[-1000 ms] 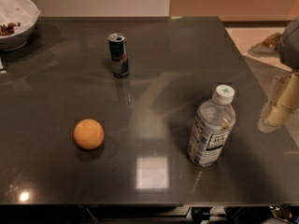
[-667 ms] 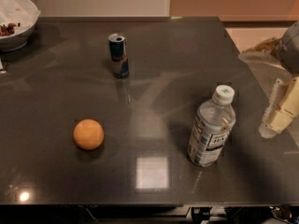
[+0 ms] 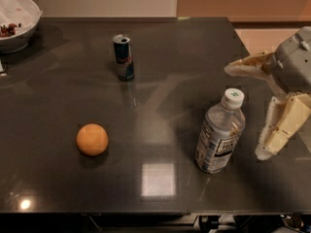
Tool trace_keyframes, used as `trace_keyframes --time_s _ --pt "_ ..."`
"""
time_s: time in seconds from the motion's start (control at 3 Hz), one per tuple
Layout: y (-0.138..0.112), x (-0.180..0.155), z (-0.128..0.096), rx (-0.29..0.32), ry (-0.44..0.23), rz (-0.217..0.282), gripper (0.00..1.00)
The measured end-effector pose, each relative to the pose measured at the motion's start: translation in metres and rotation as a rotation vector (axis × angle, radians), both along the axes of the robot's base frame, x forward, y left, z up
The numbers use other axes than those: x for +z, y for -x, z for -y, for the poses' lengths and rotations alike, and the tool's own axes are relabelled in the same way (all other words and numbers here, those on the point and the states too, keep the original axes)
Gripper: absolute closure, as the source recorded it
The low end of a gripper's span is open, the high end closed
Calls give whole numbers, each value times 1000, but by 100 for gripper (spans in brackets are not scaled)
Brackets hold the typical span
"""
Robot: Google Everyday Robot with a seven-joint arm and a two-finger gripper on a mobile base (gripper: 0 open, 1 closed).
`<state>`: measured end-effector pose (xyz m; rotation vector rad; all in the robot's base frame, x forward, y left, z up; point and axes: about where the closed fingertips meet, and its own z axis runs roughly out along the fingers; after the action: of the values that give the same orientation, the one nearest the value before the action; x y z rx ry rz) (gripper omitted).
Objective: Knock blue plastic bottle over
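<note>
The blue plastic bottle stands upright on the dark table, right of centre, near the front edge. It is clear, with a white cap and a white-and-dark-blue label. My gripper comes in from the right edge, open and empty. One cream finger points left above and behind the bottle's cap. The other finger hangs down just right of the bottle, a small gap away from it.
A blue-and-silver drink can stands at the back centre. An orange lies at the front left. A white bowl with some food sits at the back left corner. The table's front edge runs just below the bottle.
My gripper has moved left from the right edge, closer to the bottle. The bottle, can and orange have not moved.
</note>
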<state>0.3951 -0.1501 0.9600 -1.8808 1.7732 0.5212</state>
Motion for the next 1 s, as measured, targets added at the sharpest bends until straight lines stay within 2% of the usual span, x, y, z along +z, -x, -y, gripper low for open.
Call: trace_keyframes --time_s 0.67,1.0 --pt "13 -19 -19 61 -24 -16 0" --pt "16 -23 -23 81 -38 -20 18"
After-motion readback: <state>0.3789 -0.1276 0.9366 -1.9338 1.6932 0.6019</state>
